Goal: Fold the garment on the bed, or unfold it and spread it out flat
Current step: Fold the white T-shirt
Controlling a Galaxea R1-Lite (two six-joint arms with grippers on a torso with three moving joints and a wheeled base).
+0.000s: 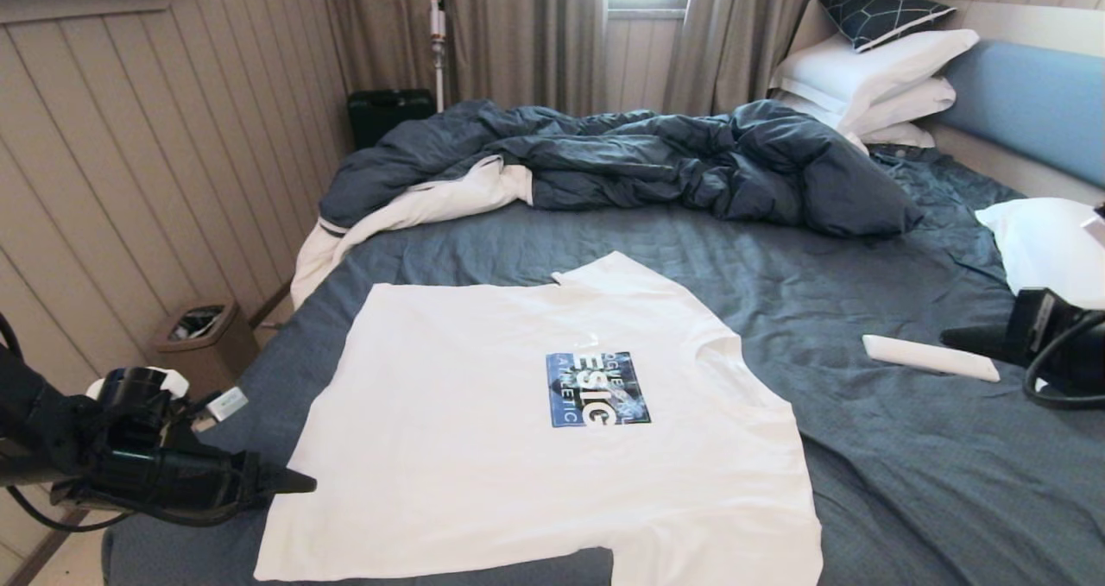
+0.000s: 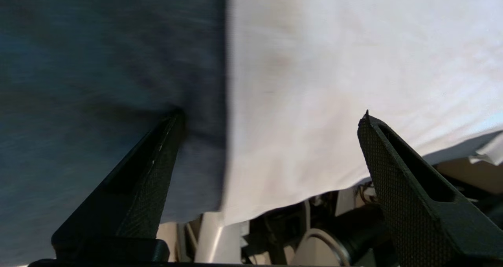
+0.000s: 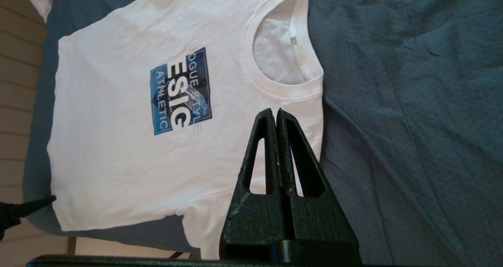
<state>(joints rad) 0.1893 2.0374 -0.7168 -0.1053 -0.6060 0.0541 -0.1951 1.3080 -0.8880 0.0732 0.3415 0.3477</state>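
The garment (image 1: 483, 431), a white T-shirt with a blue-and-black chest print (image 1: 597, 388), lies spread flat, print up, on the grey-blue bed (image 1: 906, 482). Its collar (image 3: 281, 43) points toward the headboard side. My left gripper (image 1: 293, 481) hovers at the shirt's hem corner by the bed's left edge. In the left wrist view this gripper (image 2: 271, 117) is open, its fingers (image 2: 157, 168) wide apart, with the hem (image 2: 314, 121) lying beyond them, not pinched. My right gripper (image 3: 275, 111) is shut and empty, held off to the collar side of the shirt (image 3: 118, 161); in the head view it (image 1: 950, 337) sits at the right.
A rumpled dark-blue duvet (image 1: 647, 154) fills the far side of the bed. White pillows (image 1: 872, 77) are stacked at the headboard, and another (image 1: 1036, 241) lies at the right. A flat white object (image 1: 931, 358) rests near the right gripper. A bin (image 1: 203, 327) stands on the floor by the wall.
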